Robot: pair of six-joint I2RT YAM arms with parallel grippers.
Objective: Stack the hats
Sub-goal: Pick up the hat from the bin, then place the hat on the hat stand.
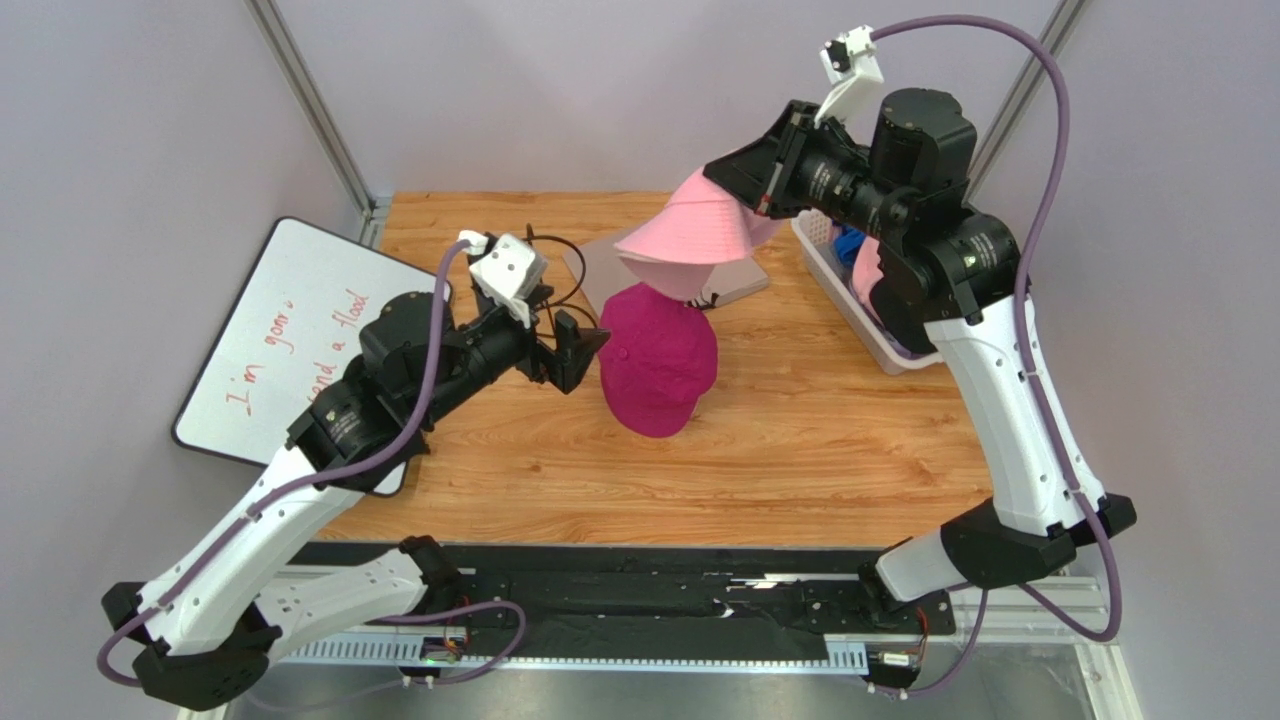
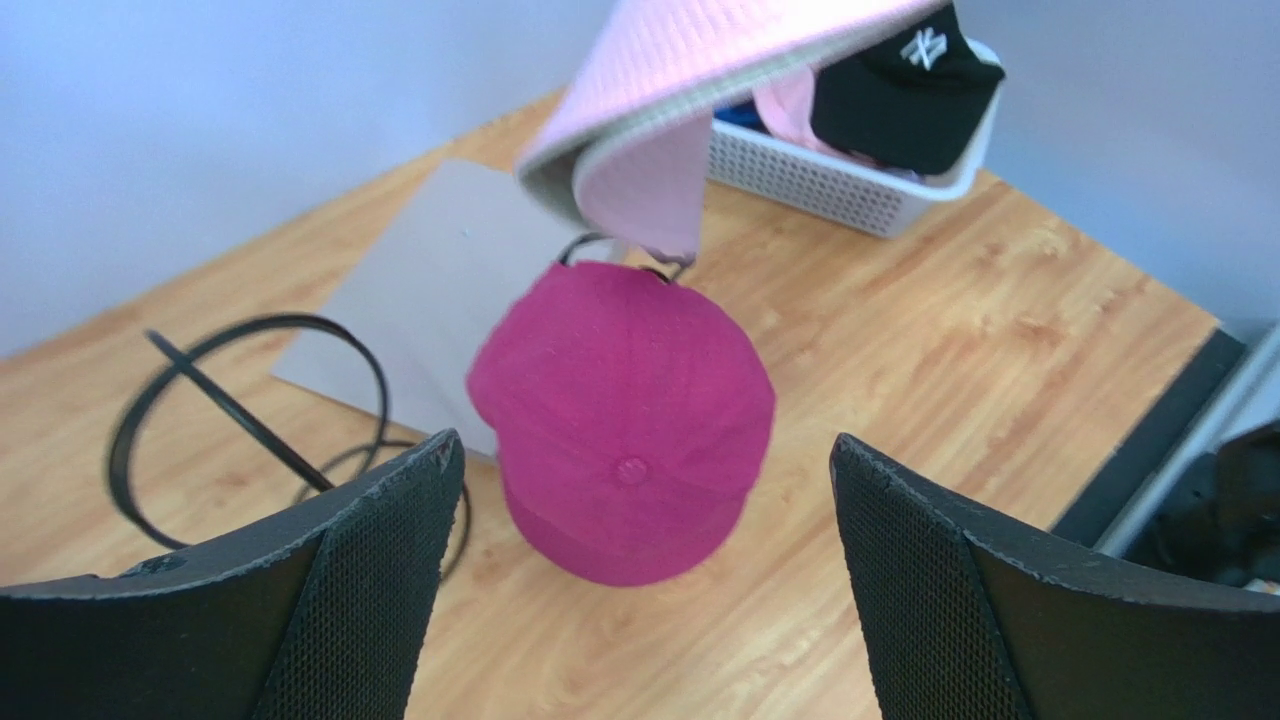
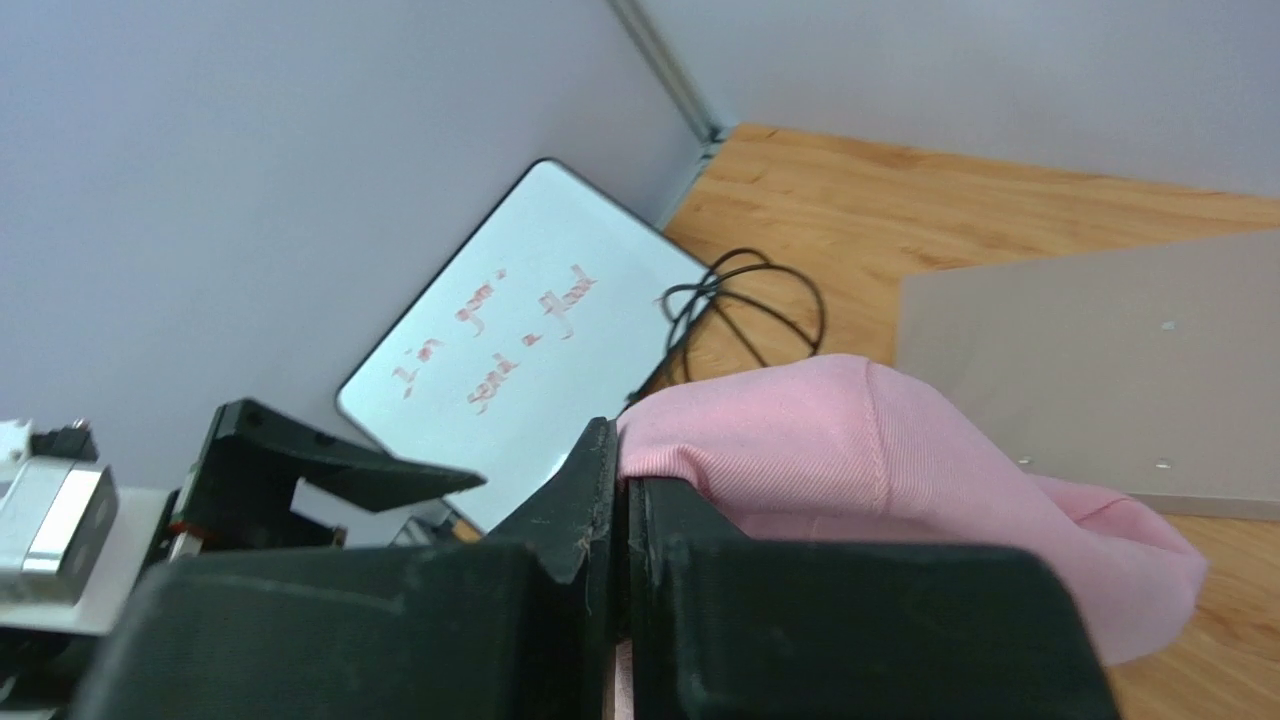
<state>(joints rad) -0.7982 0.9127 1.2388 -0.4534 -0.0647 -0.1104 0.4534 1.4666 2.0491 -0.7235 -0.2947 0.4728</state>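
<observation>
Left fingers [image 2: 376,578] gape; pink hat [image 2: 706,53] overhangs magenta cap [image 2: 624,420]

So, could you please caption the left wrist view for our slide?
Open left end effector facing the magenta cap, pink bucket hat hanging above.

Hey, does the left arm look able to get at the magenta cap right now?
Probably yes. The open left gripper is held well above the magenta cap with nothing between. The pink bucket hat in the right gripper hangs over the cap's far edge only.
</observation>
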